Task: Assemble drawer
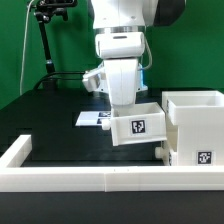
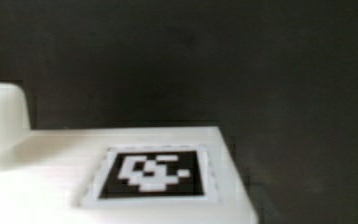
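Exterior view. The black table (image 1: 50,125) carries the work. The Panda arm (image 1: 122,40) stands over it, wrist vertical and hand pointing straight down. The tall hollow box (image 1: 195,120) stands at the exterior view's right, near the low white wall (image 1: 90,180). The small tray (image 1: 138,125) is held up in the gripper just beside the box. The gripper (image 1: 128,102) meets the tray's rim with its fingertips hidden, the jaws nearly closed on the rim. The marker board (image 1: 92,118) lies behind. Wrist view. A blurred marker tag (image 2: 153,172) on a white surface.
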`<state>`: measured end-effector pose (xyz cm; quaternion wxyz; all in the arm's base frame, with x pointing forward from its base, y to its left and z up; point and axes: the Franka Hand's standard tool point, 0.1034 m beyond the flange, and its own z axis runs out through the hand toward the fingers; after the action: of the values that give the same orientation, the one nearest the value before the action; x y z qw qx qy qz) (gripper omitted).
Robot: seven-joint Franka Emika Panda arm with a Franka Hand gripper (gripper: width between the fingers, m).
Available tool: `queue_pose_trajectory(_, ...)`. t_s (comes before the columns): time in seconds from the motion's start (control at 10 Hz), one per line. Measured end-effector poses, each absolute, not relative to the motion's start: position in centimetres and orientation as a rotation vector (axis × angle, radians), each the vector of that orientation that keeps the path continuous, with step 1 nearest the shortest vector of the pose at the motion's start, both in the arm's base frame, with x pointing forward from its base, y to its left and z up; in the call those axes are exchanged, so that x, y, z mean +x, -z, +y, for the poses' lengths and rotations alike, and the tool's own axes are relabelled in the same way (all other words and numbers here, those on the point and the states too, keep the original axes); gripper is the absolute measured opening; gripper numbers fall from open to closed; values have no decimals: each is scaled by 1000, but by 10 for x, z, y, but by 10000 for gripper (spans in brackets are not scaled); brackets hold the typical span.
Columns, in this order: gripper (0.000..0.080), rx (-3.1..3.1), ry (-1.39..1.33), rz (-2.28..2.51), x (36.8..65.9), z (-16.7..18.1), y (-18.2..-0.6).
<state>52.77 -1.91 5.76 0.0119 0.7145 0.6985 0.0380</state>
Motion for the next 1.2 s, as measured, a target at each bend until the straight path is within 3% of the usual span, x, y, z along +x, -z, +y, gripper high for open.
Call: queue_pose_trajectory(1.2,42,2270,-98,2156,532,-8,-49)
